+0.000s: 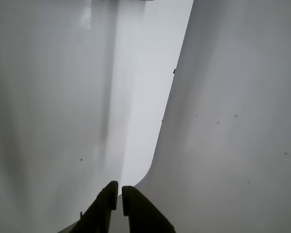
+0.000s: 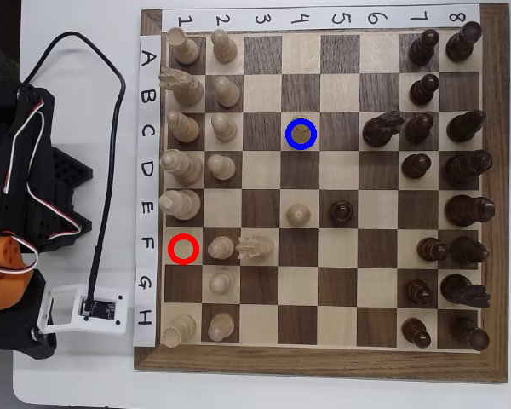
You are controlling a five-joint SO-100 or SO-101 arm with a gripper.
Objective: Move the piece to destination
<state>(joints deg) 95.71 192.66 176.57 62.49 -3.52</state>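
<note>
In the overhead view the piece (image 2: pixel 301 134), a slim light-tan piece with a round brownish knob, stands inside the blue ring on the light-tan destination square (image 2: pixel 287 119) in row C, column 4. The square with the red ring (image 2: pixel 183 249) in row F, column 1 is empty. My arm (image 2: pixel 13 256) is folded on the table left of the board, well away from the piece. In the wrist view my gripper (image 1: pixel 120 195) shows two dark fingers almost touching, with nothing between them, over a plain white surface. No chess piece shows in the wrist view.
Light pieces fill columns 1 and 2, dark pieces columns 7 and 8. A light pawn (image 2: pixel 299 214), a dark pawn (image 2: pixel 341 211), a light knight (image 2: pixel 255 248) and a dark knight (image 2: pixel 381 128) stand nearer the middle. A black cable (image 2: pixel 112 153) and a small white box (image 2: pixel 98 307) lie left of the board.
</note>
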